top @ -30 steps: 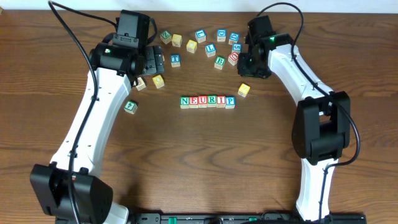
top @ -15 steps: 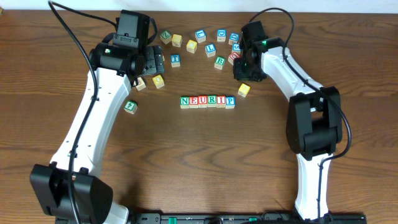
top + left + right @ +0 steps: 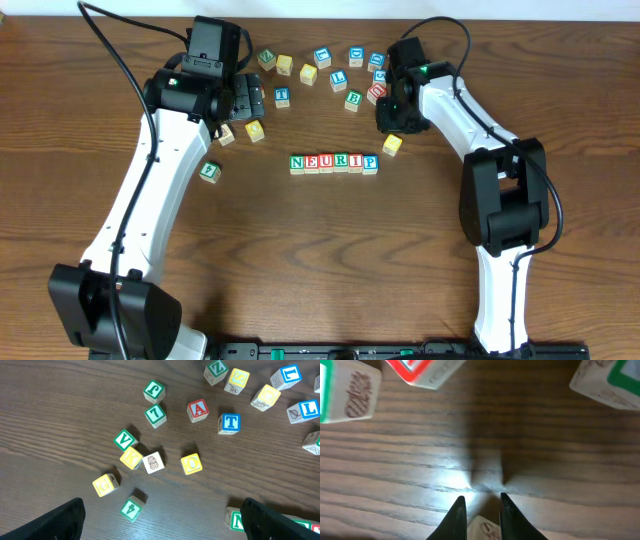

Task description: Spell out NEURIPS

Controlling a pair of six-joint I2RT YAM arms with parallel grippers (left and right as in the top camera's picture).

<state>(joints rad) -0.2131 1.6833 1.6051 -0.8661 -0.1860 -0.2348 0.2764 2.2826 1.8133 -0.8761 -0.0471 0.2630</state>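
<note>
A row of cubes reading N, E, U, R, I, P [image 3: 335,163] lies at mid-table; its N end [image 3: 235,519] shows beside my left gripper's right finger. Which loose cube bears the S I cannot tell. My right gripper [image 3: 393,112] hovers just above the wood among the loose cubes at the back right. Its narrow fingers [image 3: 457,517] are slightly open above a pale wooden cube [image 3: 485,531] whose letter is hidden. My left gripper [image 3: 172,525] is wide open over the loose cubes at the back left, holding nothing.
Loose letter cubes lie scattered along the back [image 3: 322,57]. A yellow cube [image 3: 392,145] sits just right of the row's P end. Under the left gripper lie a green 4 cube [image 3: 132,508], a yellow O cube [image 3: 191,463] and a red A cube [image 3: 198,410].
The right arm has come down a little and its jaws have narrowed slightly. The left arm and the row have not moved.
</note>
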